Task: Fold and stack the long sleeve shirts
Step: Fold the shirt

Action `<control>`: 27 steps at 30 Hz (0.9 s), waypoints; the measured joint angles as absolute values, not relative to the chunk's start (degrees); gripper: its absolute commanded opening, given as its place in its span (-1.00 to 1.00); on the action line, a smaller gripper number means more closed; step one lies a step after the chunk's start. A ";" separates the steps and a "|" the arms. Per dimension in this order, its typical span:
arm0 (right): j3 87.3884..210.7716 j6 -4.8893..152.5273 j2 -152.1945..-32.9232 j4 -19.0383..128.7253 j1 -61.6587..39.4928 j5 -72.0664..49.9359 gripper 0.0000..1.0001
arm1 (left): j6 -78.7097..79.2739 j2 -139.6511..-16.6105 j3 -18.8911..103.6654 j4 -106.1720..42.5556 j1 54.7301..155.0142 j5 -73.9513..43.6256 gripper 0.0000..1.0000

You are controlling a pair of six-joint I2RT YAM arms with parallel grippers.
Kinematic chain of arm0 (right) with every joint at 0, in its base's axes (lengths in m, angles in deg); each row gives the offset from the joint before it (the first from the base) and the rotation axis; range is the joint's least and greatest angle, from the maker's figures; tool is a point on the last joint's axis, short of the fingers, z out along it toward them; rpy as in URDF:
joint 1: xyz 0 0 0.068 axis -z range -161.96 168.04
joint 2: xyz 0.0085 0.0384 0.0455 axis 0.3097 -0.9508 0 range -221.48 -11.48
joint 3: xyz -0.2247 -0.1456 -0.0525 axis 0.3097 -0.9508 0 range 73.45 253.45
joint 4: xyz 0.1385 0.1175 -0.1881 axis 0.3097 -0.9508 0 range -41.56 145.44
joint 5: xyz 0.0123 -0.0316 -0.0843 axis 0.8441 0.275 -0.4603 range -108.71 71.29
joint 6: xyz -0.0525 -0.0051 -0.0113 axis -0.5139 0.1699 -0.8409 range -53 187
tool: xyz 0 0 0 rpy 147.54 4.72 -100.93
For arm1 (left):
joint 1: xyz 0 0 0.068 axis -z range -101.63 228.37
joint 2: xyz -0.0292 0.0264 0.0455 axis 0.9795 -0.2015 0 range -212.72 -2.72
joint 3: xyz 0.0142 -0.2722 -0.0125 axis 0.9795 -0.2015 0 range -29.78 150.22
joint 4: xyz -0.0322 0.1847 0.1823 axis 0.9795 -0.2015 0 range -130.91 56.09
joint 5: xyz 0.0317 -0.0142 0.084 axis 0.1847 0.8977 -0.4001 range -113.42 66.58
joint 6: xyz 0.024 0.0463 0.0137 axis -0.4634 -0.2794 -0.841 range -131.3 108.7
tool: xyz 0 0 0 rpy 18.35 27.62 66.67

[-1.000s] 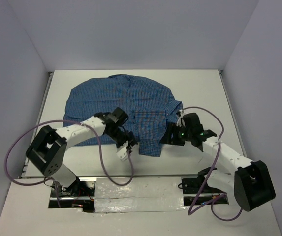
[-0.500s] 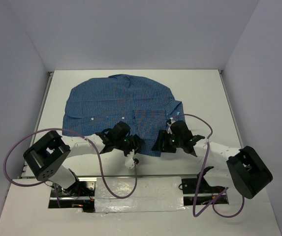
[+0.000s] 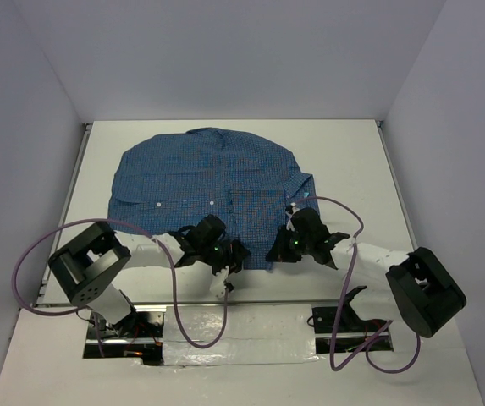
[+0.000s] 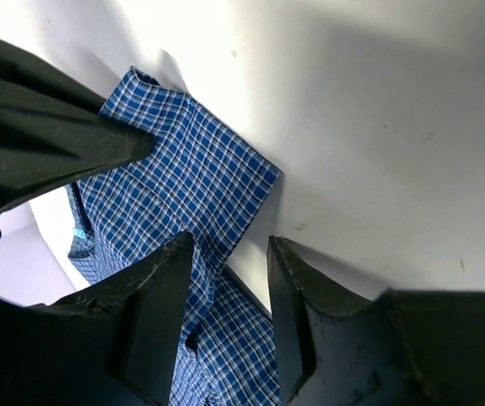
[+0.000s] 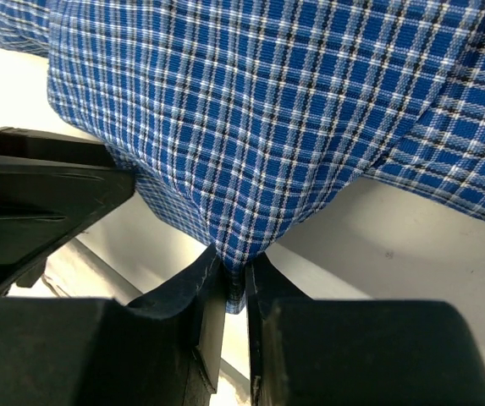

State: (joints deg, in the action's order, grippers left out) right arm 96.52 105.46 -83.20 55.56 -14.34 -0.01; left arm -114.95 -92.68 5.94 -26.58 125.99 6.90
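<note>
White and flat, the table (image 3: pixel 352 161) stands between pale grey walls, and both arms reach over its near part. The right gripper (image 5: pixel 225 264) is closed tightly on a fold of the blue finely checked cotton shirt (image 5: pixel 267 110). The cloth comes to a point exactly between its two black fingers (image 5: pixel 183 309) and spreads wide from there. From above, this gripper (image 3: pixel 278 251) sits at the near right corner of the shirt's folded front part. The left gripper (image 4: pixel 229 279) has its jaws apart and pinches nothing. One hemmed corner of the shirt (image 4: pixel 183 169) lies flat on the table, and its edge runs into the gap between the fingers. In the top view the left gripper (image 3: pixel 235 254) is at the near hem, close to the right one. The shirt (image 3: pixel 200 173) lies spread in the middle of the table, with the collar (image 3: pixel 204 133) at the right side and small white buttons (image 3: pixel 156 205) showing. Purple cables (image 3: pixel 30 254) loop from both arms.
</note>
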 measured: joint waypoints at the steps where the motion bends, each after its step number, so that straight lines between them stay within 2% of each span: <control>1: 96.52 105.44 -82.96 55.47 -14.34 0.04 -0.62 | -115.13 -92.81 5.94 -26.32 126.10 6.88 0.07; 5: 96.52 105.31 -82.52 55.45 -14.34 0.60 -0.60 | -116.16 -94.53 5.94 -22.69 127.06 6.49 0.04; 7: 96.52 105.31 -82.52 55.43 -14.34 0.98 -0.60 | -116.24 -95.26 5.94 -21.16 127.71 6.27 -0.09; 8: 96.52 105.31 -82.52 55.43 -14.34 1.19 -0.60 | -116.11 -95.54 5.94 -20.72 128.00 6.20 -0.42; 10: 96.52 105.26 -82.48 55.36 -14.34 1.48 -0.60 | -116.09 -95.82 5.81 -20.70 128.48 6.09 -0.73; 11: 96.52 105.20 -82.39 55.17 -14.34 1.61 -0.60 | -115.98 -95.85 5.70 -20.79 128.63 6.07 -0.98; 18: 97.15 103.56 -79.68 49.02 -15.34 2.44 -0.67 | -107.85 -93.09 6.90 -25.86 128.87 8.54 -1.00; 27: 100.21 101.70 -76.16 39.56 -20.65 2.94 -0.64 | -95.33 -86.38 10.64 -38.40 128.94 15.12 -1.00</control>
